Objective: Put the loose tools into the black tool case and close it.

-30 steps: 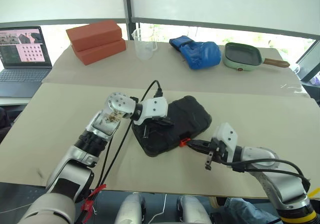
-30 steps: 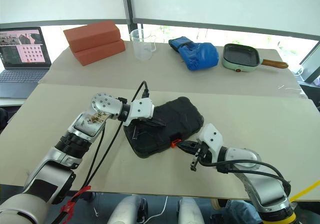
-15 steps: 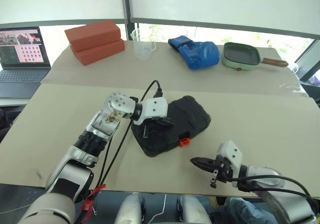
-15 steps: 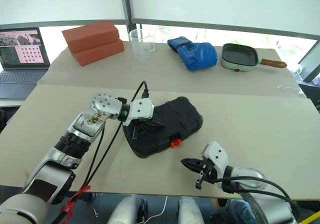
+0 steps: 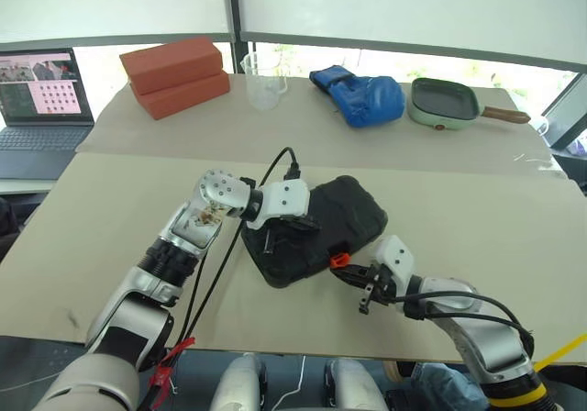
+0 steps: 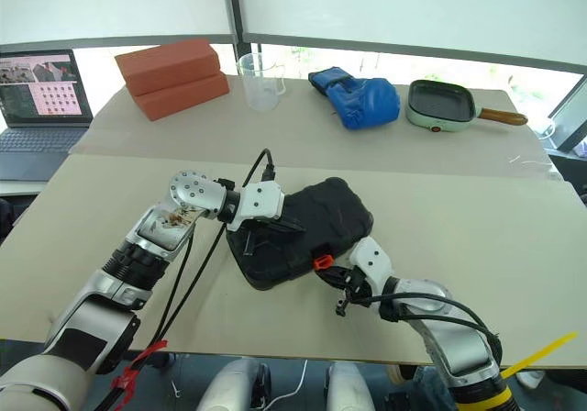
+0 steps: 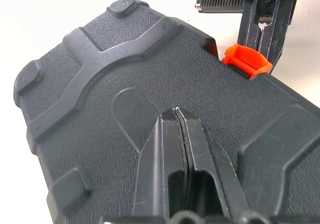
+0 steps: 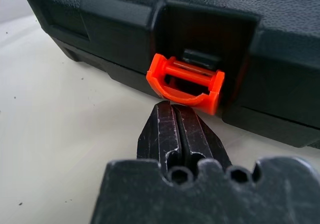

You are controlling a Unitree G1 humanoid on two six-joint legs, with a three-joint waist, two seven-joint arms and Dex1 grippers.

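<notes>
Two hands on my screens, both with fingers pressed together, holding nothing. Black tool case (image 5: 316,230) lies shut near the front of the desk (image 5: 119,209), set at a slant. My left hand (image 5: 292,223) rests on the lid. My right hand (image 5: 347,274) sits low by the near edge, tips right at the orange latch (image 8: 185,82), which sticks out from the case front. Bare desk lies open on both sides; bricks (image 5: 176,75), beaker (image 5: 263,80), glove (image 5: 359,94) and pan (image 5: 447,103) line the far side, close together.
</notes>
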